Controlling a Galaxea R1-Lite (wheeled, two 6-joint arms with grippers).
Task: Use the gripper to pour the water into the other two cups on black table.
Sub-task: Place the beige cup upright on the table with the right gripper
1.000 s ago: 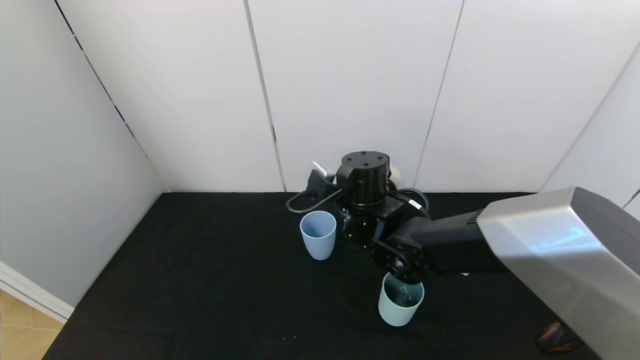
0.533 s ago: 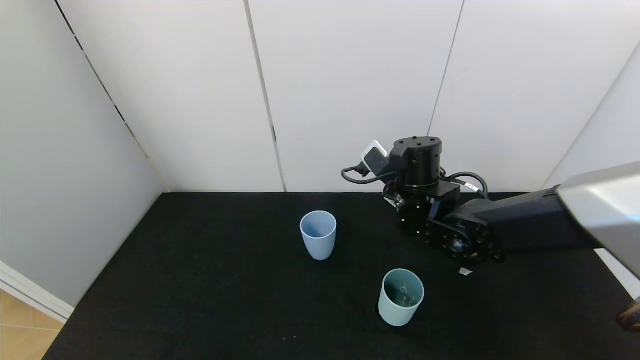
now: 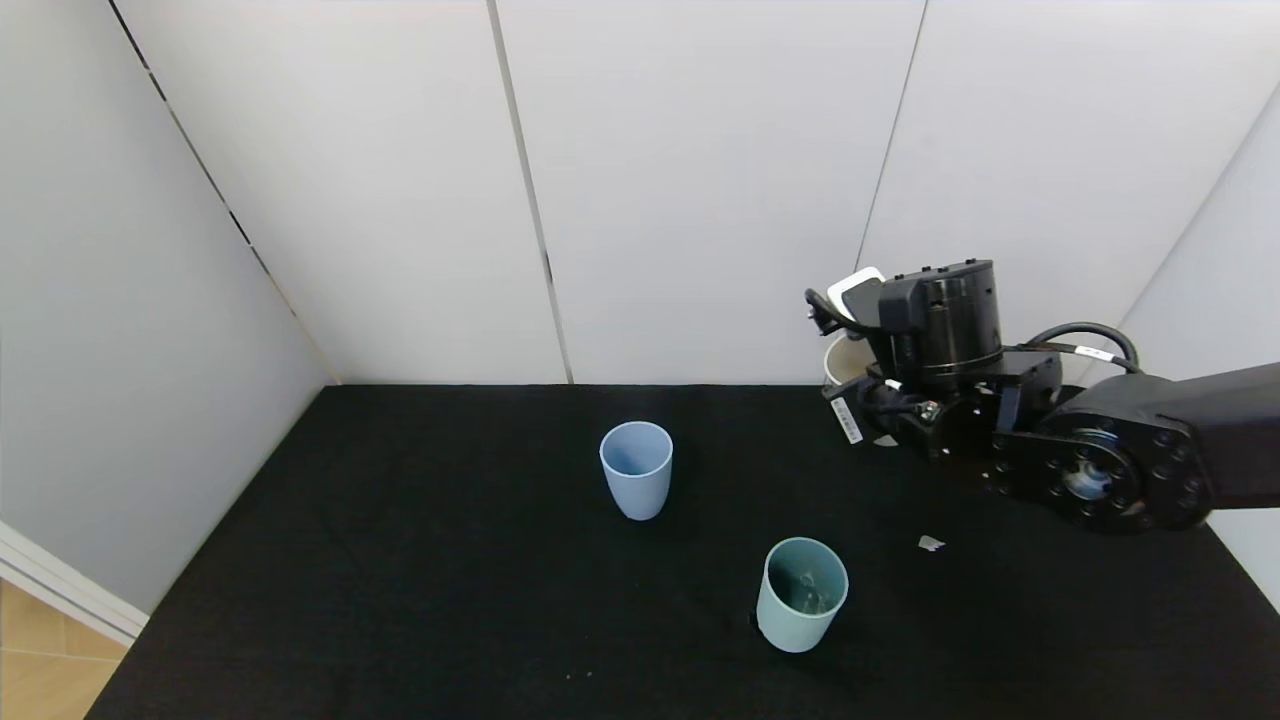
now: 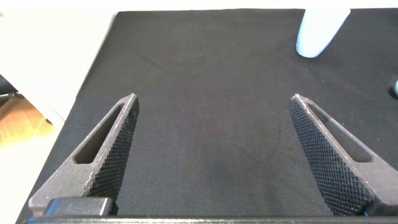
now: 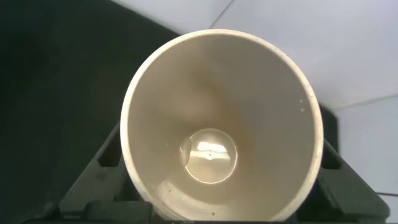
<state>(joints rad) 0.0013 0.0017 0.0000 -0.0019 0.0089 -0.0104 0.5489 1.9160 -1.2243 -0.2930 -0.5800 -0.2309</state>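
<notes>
Rightward, right gripper (image 3: 868,392) clamps the cream cup (image 5: 221,124) near table's (image 3: 420,560) far edge.

1. White wall panels (image 3: 700,180) stand behind the desk, split by thin dark vertical seams.
2. A plain pale wall (image 3: 110,330) closes in the left side, meeting the back panels at a slanted dark seam.
3. A white baseboard (image 3: 60,590) runs along its foot.
4. A patch of light wooden floor (image 3: 40,670) shows in the lower left corner.
5. Lighting is even and soft.
</notes>
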